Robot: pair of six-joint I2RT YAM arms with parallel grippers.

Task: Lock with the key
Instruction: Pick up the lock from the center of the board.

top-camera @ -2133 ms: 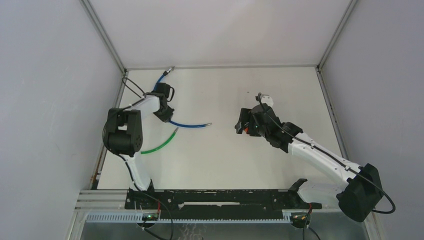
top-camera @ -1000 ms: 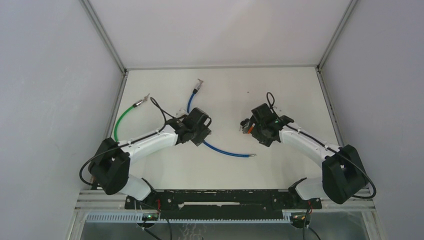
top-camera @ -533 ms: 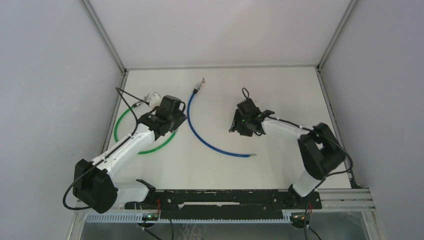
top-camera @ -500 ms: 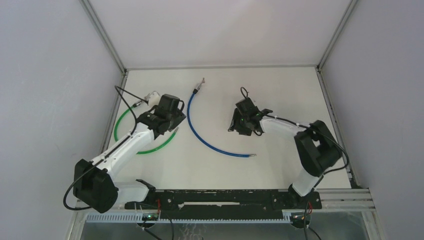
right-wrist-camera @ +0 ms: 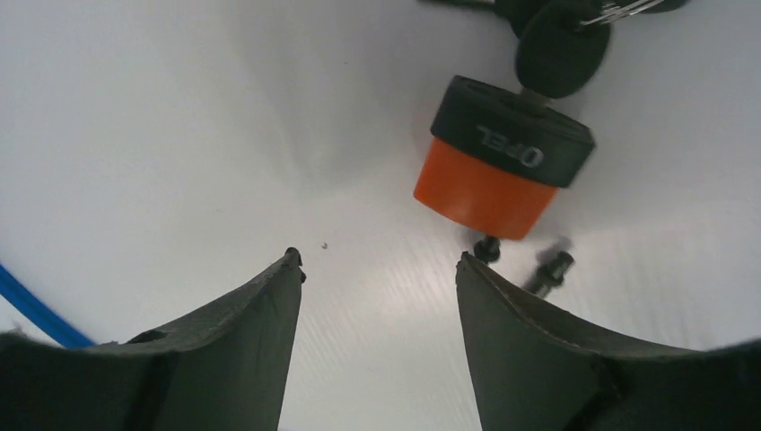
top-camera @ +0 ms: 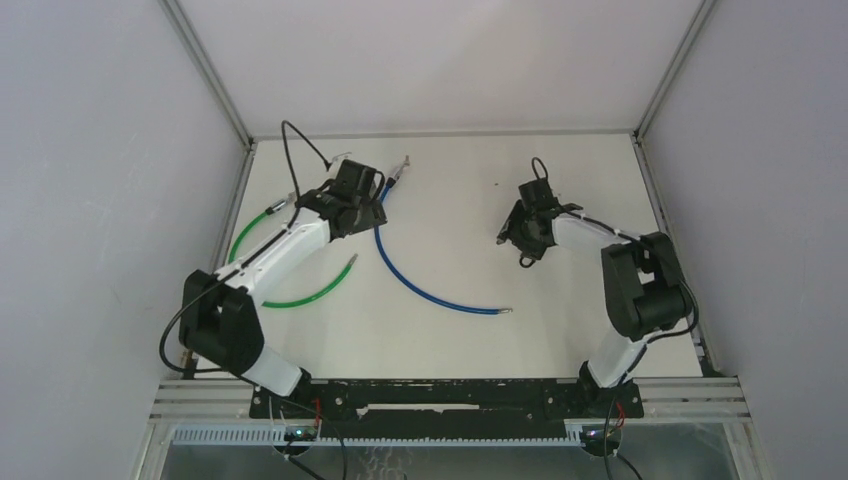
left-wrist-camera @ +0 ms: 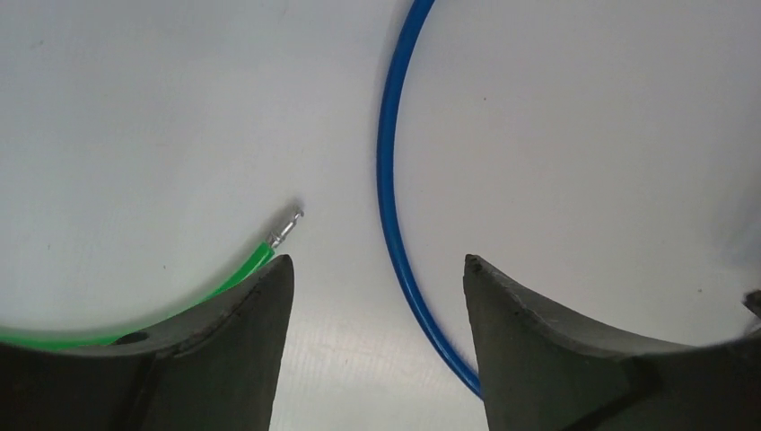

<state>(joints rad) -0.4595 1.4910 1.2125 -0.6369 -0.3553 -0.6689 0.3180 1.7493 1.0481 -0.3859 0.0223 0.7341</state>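
In the right wrist view a lock (right-wrist-camera: 502, 162) with an orange body and a black cap lies on the white table. A black-headed key (right-wrist-camera: 561, 45) sits in its cap. My right gripper (right-wrist-camera: 377, 256) is open just short of the lock, with only bare table between its fingers. From above, the right gripper (top-camera: 522, 232) covers the lock. My left gripper (left-wrist-camera: 377, 260) is open and empty over a blue cable (left-wrist-camera: 388, 180). In the top view the left gripper (top-camera: 360, 190) is at the back left.
The blue cable (top-camera: 420, 292) curves across the table's middle and a green cable (top-camera: 300, 298) loops at the left; the green cable's metal tip (left-wrist-camera: 285, 226) lies by my left finger. Two small dark bolts (right-wrist-camera: 549, 268) lie beside the lock. Walls enclose the table.
The left gripper has moved back and right, from the green loop to the blue cable's far end. The right gripper has shifted right. The cables have not moved in the last half second.
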